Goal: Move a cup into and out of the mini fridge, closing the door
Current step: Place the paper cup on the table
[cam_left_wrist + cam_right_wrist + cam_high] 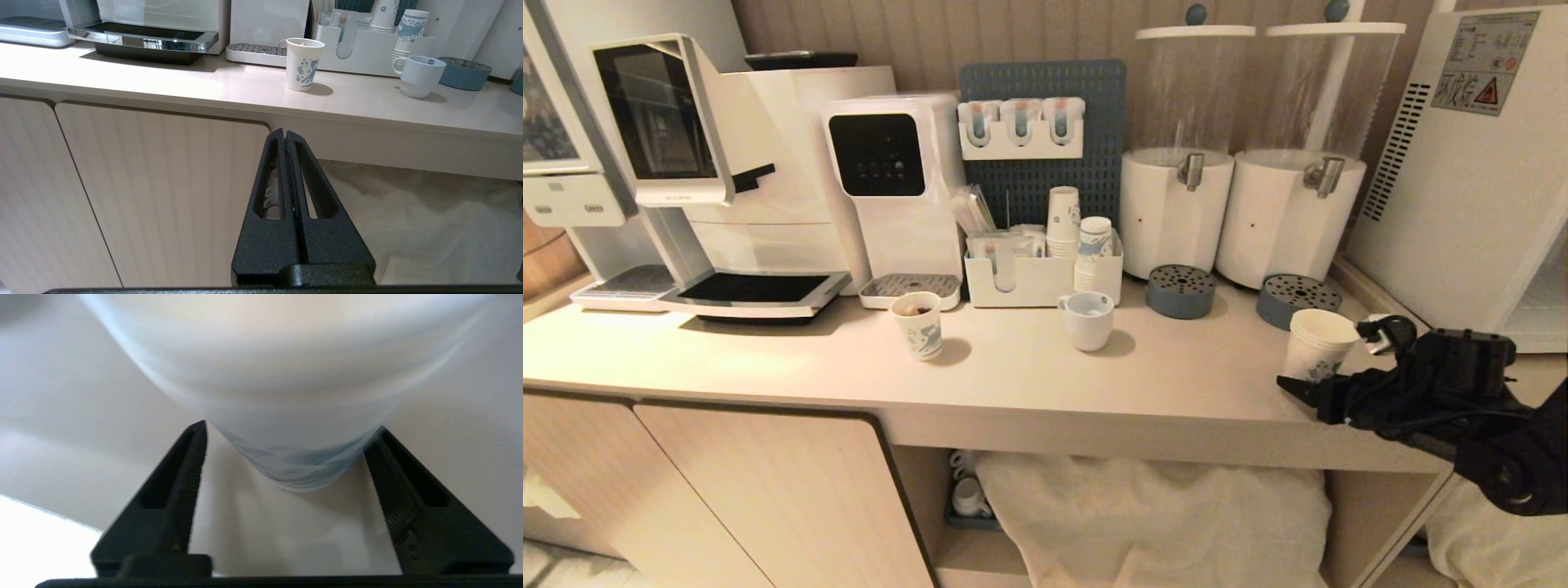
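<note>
The cup (1315, 339), white paper with layered rims and a bit of blue print low down, stands upright on the counter (1029, 367) near its right front corner. My right gripper (1327, 359) reaches in level from the right and is open, one finger on each side of the cup's lower part. In the right wrist view the cup (286, 375) fills the space just ahead of the gripper (289, 428), with a gap at one fingertip. The mini fridge (1462, 163) stands at the far right, showing its vent slots and warning sticker. Its door is out of view. My left gripper (286, 134) hangs shut before the cabinet front.
A short blue-printed paper cup (918, 325) and a white mug (1086, 320) stand mid-counter. Behind them are an organiser with cup stacks (1045, 278), two drink dispensers (1176, 212) with blue drip trays (1181, 291), a water dispenser (894, 188) and a coffee machine (760, 180).
</note>
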`<state>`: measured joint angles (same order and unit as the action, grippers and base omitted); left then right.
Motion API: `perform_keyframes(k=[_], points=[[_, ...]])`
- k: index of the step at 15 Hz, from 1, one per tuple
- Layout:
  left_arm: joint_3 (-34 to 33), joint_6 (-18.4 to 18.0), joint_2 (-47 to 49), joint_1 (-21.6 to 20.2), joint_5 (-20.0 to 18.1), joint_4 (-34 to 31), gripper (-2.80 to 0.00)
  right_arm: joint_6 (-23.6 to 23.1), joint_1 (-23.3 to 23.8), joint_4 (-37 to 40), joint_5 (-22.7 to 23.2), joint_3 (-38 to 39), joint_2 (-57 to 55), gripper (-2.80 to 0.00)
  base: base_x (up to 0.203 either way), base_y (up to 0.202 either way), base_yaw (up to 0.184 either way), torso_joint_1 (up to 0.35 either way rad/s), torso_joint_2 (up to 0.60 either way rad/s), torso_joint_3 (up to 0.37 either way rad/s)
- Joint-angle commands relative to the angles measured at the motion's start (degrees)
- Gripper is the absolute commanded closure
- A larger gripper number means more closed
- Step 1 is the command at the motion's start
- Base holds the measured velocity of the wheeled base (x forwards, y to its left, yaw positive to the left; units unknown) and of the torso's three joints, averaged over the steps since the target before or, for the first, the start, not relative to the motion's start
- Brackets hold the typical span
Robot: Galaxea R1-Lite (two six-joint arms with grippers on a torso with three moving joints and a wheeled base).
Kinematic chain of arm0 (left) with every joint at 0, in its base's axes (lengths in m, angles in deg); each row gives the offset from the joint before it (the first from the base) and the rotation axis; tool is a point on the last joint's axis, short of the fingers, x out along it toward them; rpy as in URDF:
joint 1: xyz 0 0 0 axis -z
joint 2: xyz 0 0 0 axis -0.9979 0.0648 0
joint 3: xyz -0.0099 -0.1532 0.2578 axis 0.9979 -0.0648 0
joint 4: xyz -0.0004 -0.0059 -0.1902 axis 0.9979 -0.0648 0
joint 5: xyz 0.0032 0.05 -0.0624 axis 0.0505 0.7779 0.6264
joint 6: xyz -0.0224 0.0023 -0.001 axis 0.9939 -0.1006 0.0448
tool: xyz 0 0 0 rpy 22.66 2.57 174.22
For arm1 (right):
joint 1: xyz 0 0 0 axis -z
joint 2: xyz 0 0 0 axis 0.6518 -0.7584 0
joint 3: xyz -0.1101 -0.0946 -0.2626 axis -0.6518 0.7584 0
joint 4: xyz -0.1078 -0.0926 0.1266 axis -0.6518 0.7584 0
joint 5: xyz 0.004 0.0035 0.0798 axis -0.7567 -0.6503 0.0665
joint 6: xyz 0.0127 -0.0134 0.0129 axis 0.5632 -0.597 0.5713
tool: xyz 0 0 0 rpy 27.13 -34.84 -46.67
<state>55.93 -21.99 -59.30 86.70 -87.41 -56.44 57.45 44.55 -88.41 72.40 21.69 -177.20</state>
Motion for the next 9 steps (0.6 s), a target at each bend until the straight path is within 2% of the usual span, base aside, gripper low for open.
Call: perform_keyframes(k=[1, 5, 6, 9], points=[[-2.3, 0.1, -0.2, 0.0, 0.0, 0.1, 0.00, 0.5, 0.0, 2.4, 1.3, 1.1, 11.2, -2.80, 0.000, 0.000, 0.000, 0.000, 0.00, 0.000], [-2.3, 0.1, -0.2, 0.0, -0.1, 0.1, 0.00, 1.6, 0.1, 13.1, 5.1, 5.3, 27.6, -2.80, 0.000, 0.000, 0.000, 0.000, 0.00, 0.000], [-2.3, 0.2, -0.2, 0.0, 0.0, 0.1, 0.00, 1.7, 0.1, 15.8, 5.5, 5.8, 30.6, 0.00, 0.000, 0.000, 0.000, 0.000, 0.00, 0.000], [-2.3, 0.8, -0.2, 0.0, 0.0, 0.1, 0.00, 1.8, 0.2, 21.2, 5.9, 7.9, 38.9, 0.00, 0.000, 0.000, 0.000, 0.000, 0.00, 0.000]])
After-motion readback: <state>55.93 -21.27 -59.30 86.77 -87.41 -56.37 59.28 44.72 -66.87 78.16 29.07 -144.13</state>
